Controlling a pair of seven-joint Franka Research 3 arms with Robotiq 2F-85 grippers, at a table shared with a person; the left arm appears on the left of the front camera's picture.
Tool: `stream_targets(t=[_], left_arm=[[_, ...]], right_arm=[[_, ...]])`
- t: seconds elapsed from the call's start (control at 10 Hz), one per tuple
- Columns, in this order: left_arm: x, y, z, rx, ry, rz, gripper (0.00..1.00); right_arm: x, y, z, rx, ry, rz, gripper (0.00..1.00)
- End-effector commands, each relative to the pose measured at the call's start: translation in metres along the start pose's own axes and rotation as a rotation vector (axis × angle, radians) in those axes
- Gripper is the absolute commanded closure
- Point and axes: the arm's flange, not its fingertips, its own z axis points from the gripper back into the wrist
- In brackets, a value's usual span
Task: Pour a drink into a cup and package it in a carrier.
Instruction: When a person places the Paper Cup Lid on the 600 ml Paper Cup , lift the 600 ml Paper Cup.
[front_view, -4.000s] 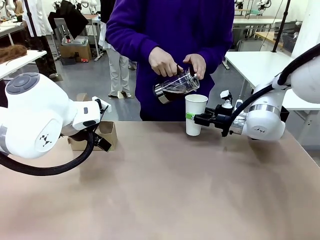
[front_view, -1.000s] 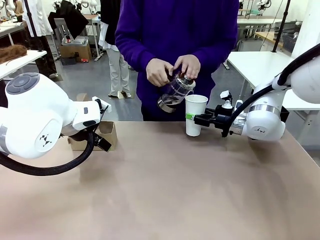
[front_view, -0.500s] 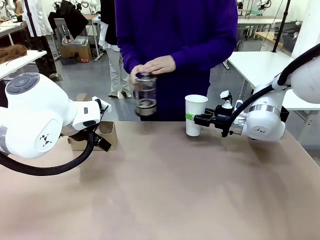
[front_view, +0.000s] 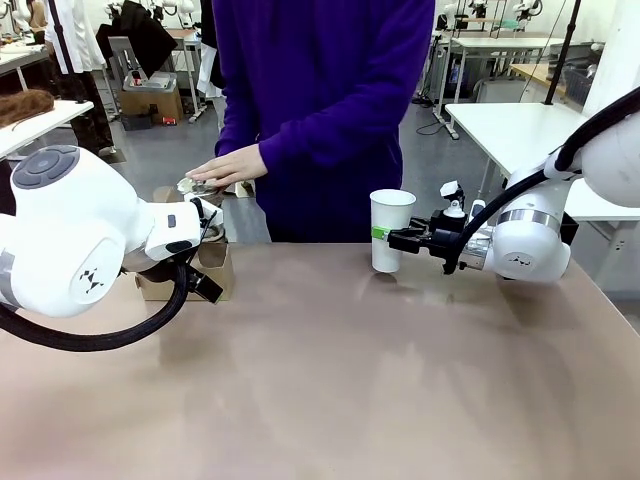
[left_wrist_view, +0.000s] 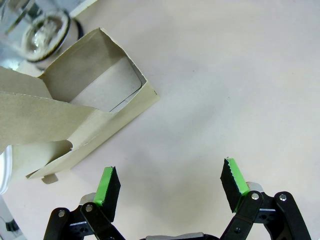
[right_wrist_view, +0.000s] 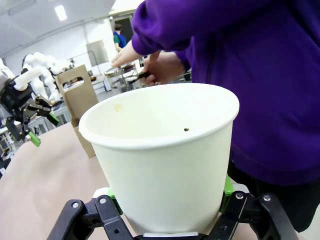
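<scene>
Right hand (front_view: 390, 237) reaches in level from the right, clamped on the cup (front_view: 392, 212), which stands at the table's (front_view: 320, 380) far edge. Left hand (left_wrist_view: 169, 175) spread wide, empty, just beside the carrier (left_wrist_view: 95, 85). Front view: left arm hides most of the carrier; wrist view shows its open slot. Cup's contents hidden below the rim.
</scene>
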Motion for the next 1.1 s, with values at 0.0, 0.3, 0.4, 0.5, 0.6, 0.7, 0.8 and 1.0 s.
stream_targets(t=[0.0,0.3,0.4,0.5,0.6,0.7,0.8,1.0], left_arm=[[-0.0001,0.0001,0.0003,-0.001,-0.001,0.0,0.0],[-0.0001,0.0001,0.0003,-0.001,-0.001,0.0,0.0],[-0.0001,0.0001,0.0003,-0.001,-0.001,0.0,0.0],[-0.0001,0.0001,0.0003,-0.001,-0.001,0.0,0.0],[-0.0001,0.0001,0.0003,-0.001,-0.001,0.0,0.0],[-0.0001,0.0001,0.0003,-0.001,-0.001,0.0,0.0],[-0.0001,0.0001,0.0003,-0.001,-0.001,0.0,0.0],[-0.0001,0.0001,0.0003,-0.001,-0.001,0.0,0.0]], right_arm=[[0.005,0.0027,-0.0005,0.001,-0.003,0.004,0.2],[0.005,0.0027,-0.0005,0.001,-0.003,0.004,0.2],[0.005,0.0027,-0.0005,0.001,-0.003,0.004,0.2],[0.005,0.0027,-0.0005,0.001,-0.003,0.004,0.2],[0.005,0.0027,-0.0005,0.001,-0.003,0.004,0.2],[0.005,0.0027,-0.0005,0.001,-0.003,0.004,0.2],[0.005,0.0027,-0.0005,0.001,-0.003,0.004,0.2],[0.005,0.0027,-0.0005,0.001,-0.003,0.004,0.2]])
